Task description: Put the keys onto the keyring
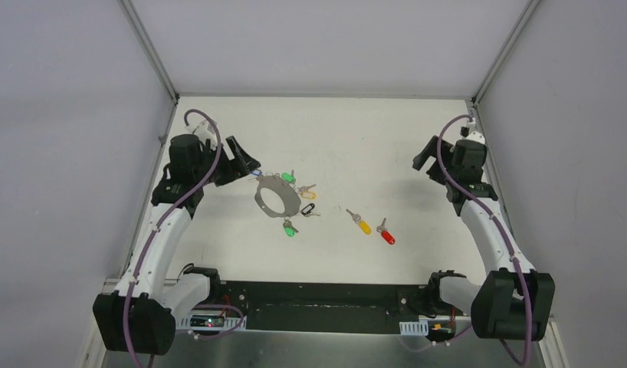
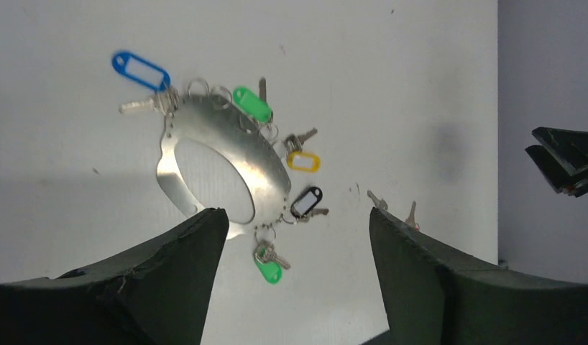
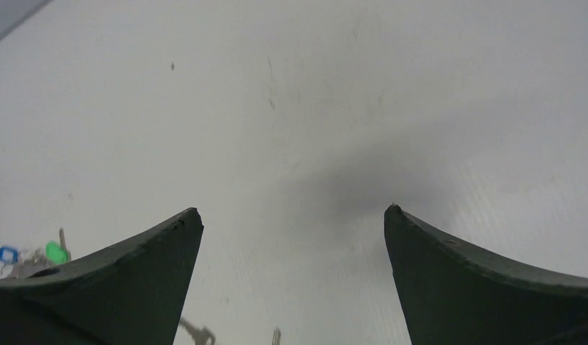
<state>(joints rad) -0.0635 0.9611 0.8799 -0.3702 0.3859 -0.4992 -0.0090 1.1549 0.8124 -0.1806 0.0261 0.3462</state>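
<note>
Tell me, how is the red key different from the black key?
The red key lies loose on the table, away from the keyring. The black key sits at the keyring's rim and seems to be hooked on. The red key's head looks solid, while the black key has a tag with a pale window. Both have silver metal parts and lie flat.

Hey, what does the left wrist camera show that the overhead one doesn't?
Only the left wrist view: the whole blue tag and the small holes along the keyring rim. Only the overhead view: the left arm and right arm entire, and the coloured heads of the loose yellow key and red key. Both: the keyring, with a green tag, yellow tag and black tag at its rim.
</note>
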